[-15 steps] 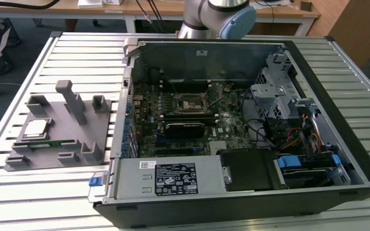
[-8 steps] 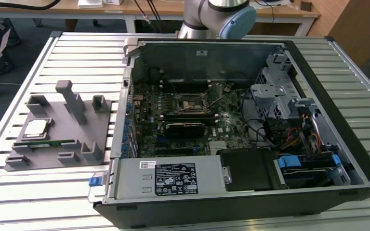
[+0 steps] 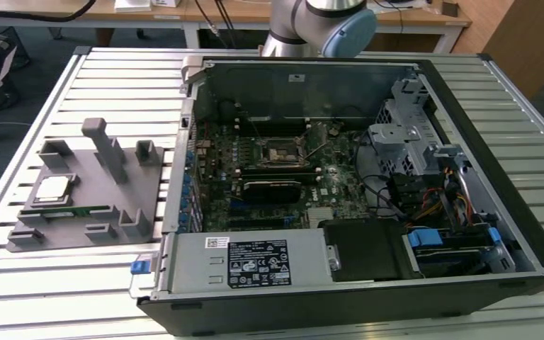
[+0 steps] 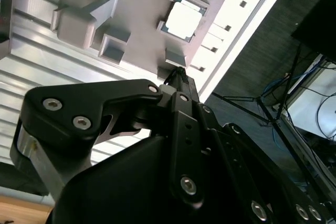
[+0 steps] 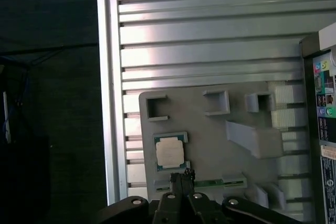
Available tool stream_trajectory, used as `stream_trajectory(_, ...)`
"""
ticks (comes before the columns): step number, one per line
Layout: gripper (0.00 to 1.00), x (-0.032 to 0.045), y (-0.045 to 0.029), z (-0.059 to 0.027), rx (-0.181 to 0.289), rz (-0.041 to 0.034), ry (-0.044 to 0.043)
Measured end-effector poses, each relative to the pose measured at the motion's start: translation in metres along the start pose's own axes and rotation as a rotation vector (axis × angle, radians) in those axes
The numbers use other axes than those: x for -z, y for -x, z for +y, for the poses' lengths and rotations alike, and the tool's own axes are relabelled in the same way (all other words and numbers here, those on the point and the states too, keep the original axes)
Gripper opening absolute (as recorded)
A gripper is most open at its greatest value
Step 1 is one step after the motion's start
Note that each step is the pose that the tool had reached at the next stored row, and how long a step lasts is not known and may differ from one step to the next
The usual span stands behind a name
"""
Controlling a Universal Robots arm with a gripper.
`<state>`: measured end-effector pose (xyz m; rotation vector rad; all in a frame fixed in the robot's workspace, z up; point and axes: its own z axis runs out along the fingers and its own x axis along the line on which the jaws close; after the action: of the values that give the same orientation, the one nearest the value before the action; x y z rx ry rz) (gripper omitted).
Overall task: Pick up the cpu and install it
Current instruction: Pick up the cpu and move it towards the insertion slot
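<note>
The cpu (image 3: 53, 188), a small square chip with a shiny silver top, lies flat in a pocket of the grey holder plate (image 3: 97, 166) at the exterior view's left. Both wrist views show the cpu (image 5: 170, 152) (image 4: 184, 20) from above on the holder (image 5: 210, 140) (image 4: 142, 3). My gripper (image 5: 181, 176) (image 4: 177, 72) hangs well above the holder, close to the cpu's side, with its fingertips together and nothing between them. The open cpu socket (image 3: 282, 152) sits in the middle of the motherboard inside the computer case (image 3: 348, 304).
A green memory stick (image 3: 74, 210) (image 5: 210, 183) lies in a holder slot beside the cpu. Upright grey posts (image 3: 105, 145) rise from the holder. The slatted metal table (image 3: 111, 71) ends close to the holder's outer side (image 5: 107, 103). The arm's base (image 3: 319, 28) stands behind the case.
</note>
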<state>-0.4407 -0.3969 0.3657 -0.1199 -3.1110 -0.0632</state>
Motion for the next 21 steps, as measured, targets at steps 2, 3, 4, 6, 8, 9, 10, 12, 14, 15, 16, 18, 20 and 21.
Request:
stream_trajectory(2, 0.11, -0.0029, 0.0002, -0.0002, 0.0, 0.0015, -0.0027)
stream_trajectory(3, 0.11, -0.0038, 0.0003, -0.0002, 0.0, 0.0013, -0.0054)
stream_trajectory(4, 0.11, -0.0049, 0.0003, -0.0003, 0.0, 0.001, -0.0075)
stream_trajectory(6, 0.11, -0.0073, 0.0003, -0.0004, 0.0, 0.0007, -0.0106)
stream_trajectory(8, 0.11, -0.0092, 0.0004, -0.0005, 0.0, -0.0003, -0.0106)
stream_trajectory(9, 0.11, -0.0101, 0.0004, -0.0005, 0.0, -0.0007, -0.0105)
stream_trajectory(10, 0.11, -0.0106, 0.0004, -0.0005, 0.0, -0.0006, -0.0105)
stream_trajectory(12, 0.11, -0.0114, 0.0004, -0.0005, 0.0, -0.0005, -0.0089)
stream_trajectory(14, 0.11, -0.0124, 0.0004, -0.0006, 0.0, -0.0006, -0.0077)
stream_trajectory(15, 0.11, -0.013, 0.0005, -0.0006, 0.0, -0.0005, -0.0072)
stream_trajectory(16, 0.11, -0.0133, 0.0005, -0.0006, 0.0, -0.0004, -0.0072)
stream_trajectory(18, 0.11, -0.014, 0.0005, -0.0006, 0.0, -0.0002, -0.007)
stream_trajectory(20, 0.11, -0.0146, 0.0005, -0.0007, 0.0, -0.0003, -0.0066)
stream_trajectory(21, 0.11, -0.0149, 0.0005, -0.0007, 0.0, -0.0003, -0.0065)
